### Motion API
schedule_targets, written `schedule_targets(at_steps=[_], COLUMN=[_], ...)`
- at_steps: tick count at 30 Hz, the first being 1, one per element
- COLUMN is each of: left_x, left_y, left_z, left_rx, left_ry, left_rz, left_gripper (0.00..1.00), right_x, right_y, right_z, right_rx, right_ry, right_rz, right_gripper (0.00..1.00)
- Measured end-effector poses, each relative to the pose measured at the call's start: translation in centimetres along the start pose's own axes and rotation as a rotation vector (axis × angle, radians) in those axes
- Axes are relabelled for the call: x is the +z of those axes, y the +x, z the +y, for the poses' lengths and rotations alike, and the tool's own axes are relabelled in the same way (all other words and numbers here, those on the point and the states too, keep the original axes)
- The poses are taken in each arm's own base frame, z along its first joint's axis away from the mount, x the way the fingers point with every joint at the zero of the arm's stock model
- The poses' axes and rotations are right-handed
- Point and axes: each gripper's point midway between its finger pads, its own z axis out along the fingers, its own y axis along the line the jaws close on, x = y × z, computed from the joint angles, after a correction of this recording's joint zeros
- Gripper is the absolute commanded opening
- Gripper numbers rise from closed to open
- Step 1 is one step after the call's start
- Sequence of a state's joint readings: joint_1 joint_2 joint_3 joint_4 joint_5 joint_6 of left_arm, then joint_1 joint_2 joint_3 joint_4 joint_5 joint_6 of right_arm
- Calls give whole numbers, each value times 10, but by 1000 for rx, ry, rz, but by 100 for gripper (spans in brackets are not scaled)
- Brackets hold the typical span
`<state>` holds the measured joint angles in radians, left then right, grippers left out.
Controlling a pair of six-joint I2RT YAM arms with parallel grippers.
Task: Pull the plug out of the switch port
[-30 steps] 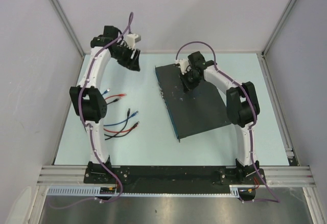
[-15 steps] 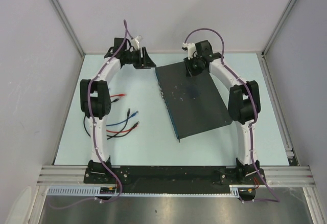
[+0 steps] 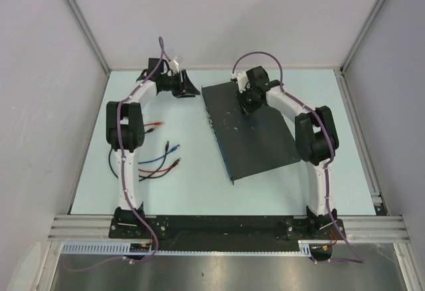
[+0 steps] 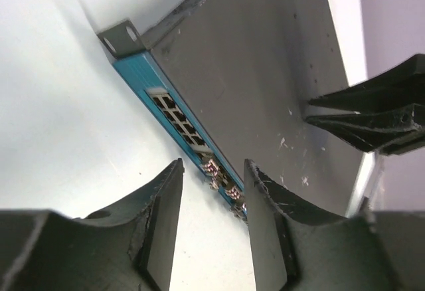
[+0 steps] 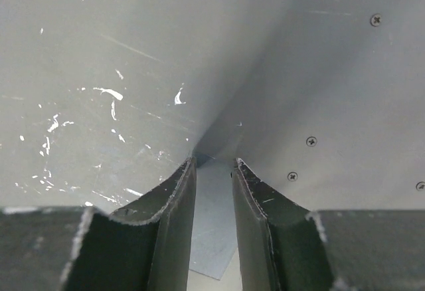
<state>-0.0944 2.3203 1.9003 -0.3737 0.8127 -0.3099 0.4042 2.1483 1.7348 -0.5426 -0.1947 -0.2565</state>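
1. Lying flat and skewed, right of centre on the table [image 3: 186, 188]: the switch [image 3: 259, 135].
2. Just off its far left corner, fingers apart, empty: left gripper [image 4: 212, 163].
3. Over its far top, narrowly parted, nothing between: right gripper [image 5: 214, 161].

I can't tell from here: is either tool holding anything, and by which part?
Nothing is held. The left tool is open and empty beside the switch; the right tool is empty too, its tips at the switch's top.
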Motion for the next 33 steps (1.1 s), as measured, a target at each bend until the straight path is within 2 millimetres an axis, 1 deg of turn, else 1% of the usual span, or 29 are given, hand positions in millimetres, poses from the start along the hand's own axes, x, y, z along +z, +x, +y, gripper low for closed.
schedule_targets(at_steps=[2,6,10,16,20,30,33], left_x=[3,11,17,24,28,36,39], left_y=[5,23,36,42,44,55,57], left_z=[1,6,12,15,14,18,14], left_rx=[-19,-76,-124,-158,-177,-216,-215], left_ry=[34,84,109,148,189,222,238], left_rz=[10,43,69,83,90,121,132], left_gripper=[43,41,40,38,34,33,33], right_x=[0,1,1,1,1,1,1], right_y=[0,0,1,1,1,1,1], right_z=[0,0,0,1,2,2,2], right_rx=[-16,-34,-44,-60,-64,-67,-67], right_ry=[10,17,16,6,3,3,3], right_rz=[3,7,9,7,7,7,7], right_gripper=[33,34,31,29,29,29,29])
